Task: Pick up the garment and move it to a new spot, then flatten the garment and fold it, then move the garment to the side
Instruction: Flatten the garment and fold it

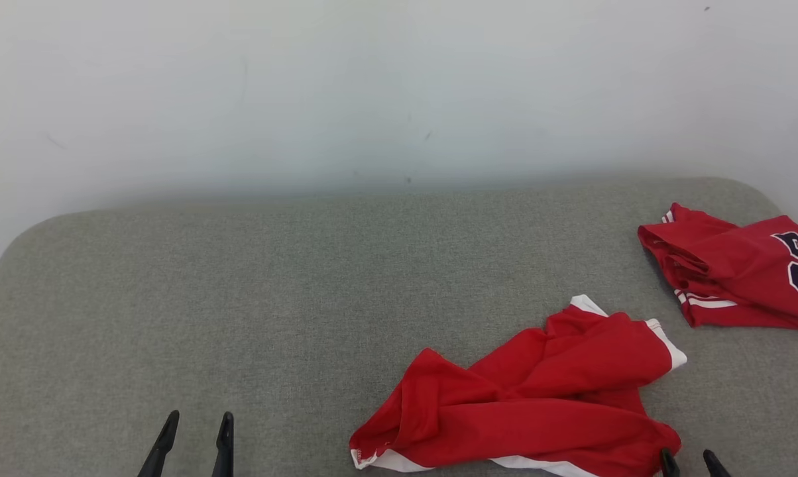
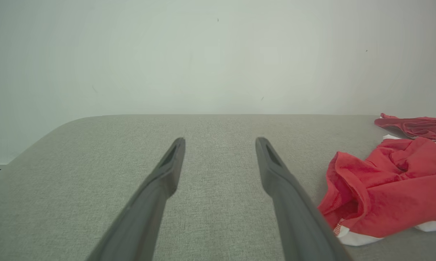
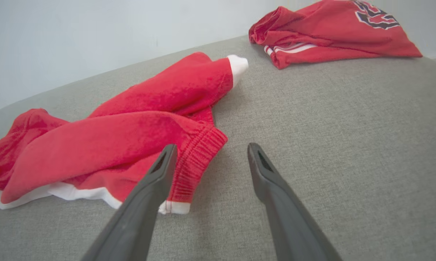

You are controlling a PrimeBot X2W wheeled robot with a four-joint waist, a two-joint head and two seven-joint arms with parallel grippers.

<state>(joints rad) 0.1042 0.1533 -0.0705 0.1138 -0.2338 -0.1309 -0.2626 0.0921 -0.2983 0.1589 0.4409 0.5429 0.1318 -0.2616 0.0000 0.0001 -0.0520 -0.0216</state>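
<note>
The red garment (image 1: 525, 397) lies bunched on the worktop (image 1: 240, 298). Both our jaws are wide open and empty, the right jaws by its corner, ready to grab.

I was looking into what seemed a bare test room, not a home: a grey fabric-covered table (image 1: 173, 298) with rounded corners, a plain scuffed white wall (image 1: 372, 79) right behind the table, and a crumpled red garment (image 1: 531, 397) and a red jersey (image 1: 737, 271) on the table's right side.
</note>
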